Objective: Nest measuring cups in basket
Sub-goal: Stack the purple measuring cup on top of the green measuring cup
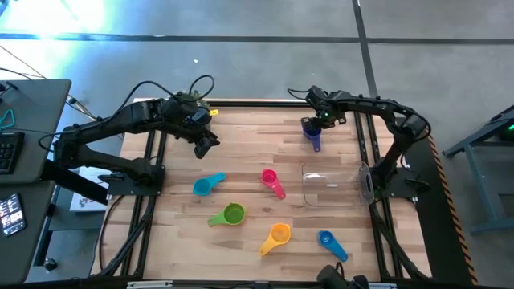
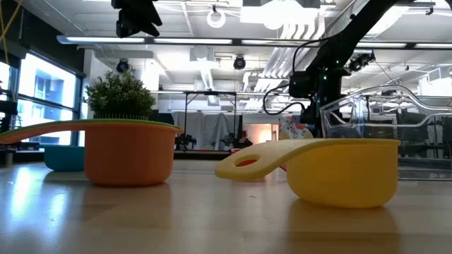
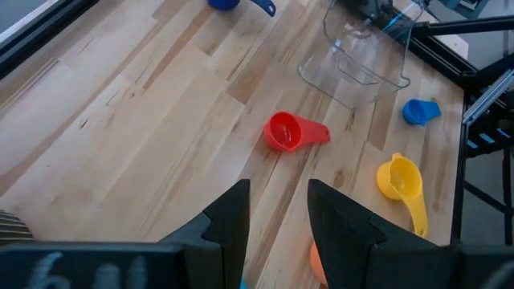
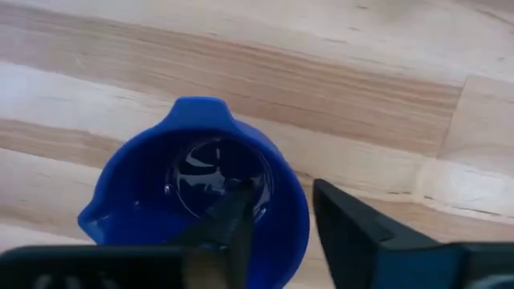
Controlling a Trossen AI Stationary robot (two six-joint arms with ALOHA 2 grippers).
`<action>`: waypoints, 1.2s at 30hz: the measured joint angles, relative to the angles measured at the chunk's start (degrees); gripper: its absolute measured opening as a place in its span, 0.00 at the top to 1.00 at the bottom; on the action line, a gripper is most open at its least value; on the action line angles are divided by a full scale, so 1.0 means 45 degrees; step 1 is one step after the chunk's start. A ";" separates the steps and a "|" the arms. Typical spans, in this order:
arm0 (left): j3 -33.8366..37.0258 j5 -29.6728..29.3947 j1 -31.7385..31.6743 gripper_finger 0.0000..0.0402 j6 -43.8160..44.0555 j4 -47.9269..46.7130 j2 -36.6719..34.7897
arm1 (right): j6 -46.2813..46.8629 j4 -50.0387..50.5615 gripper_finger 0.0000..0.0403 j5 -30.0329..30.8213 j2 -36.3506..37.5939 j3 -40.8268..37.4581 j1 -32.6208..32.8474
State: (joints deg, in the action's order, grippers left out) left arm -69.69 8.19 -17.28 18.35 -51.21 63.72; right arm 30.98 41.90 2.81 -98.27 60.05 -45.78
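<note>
The right gripper (image 4: 277,221) is straddling the dark blue plastic measuring cup (image 4: 197,205), its narrowly parted fingers closing astride the near rim wall, one inside and one outside, handle pointing toward the near edge of the table.

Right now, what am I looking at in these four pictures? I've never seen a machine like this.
Two dark robot arms work at a wooden table. One picture looks straight down, one looks level across the tabletop, and two come from cameras on the arms' wrists. Small plastic measuring scoops lie around: a teal cup, a magenta cup, a green cup, an orange cup and a blue cup, near a clear plastic tub. The left gripper hangs open and empty. The right gripper is at a blue-purple cup; whether it grips yet, I cannot tell.
</note>
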 joint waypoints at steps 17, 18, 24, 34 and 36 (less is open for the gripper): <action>0.0000 -0.0068 0.0000 0.71 -0.0859 -0.0683 0.0000 | 0.0880 0.0158 0.99 -0.0650 0.0517 0.0000 0.0083; 0.0000 -0.0066 0.0000 0.71 -0.0958 -0.0894 0.0000 | 0.1072 0.0159 0.98 -0.0642 0.0721 0.0000 0.0108; 0.0000 -0.0060 0.0000 0.71 -0.1628 -0.2067 0.0000 | 0.2164 0.0161 0.99 -0.0705 0.2353 0.0000 0.0411; 0.0019 -0.0049 0.0019 0.71 -0.3054 -0.3949 0.0005 | 0.5010 -0.0587 1.00 -0.0515 0.5303 0.0015 0.2431; 0.0019 -0.0049 0.0019 0.71 -0.3296 -0.4169 0.0000 | 0.5644 -0.0974 1.00 -0.0288 0.5709 0.0015 0.3051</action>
State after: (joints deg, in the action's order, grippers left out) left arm -69.60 7.97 -17.19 3.52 -69.97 63.72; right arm 56.38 37.52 1.51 -72.58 60.12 -32.05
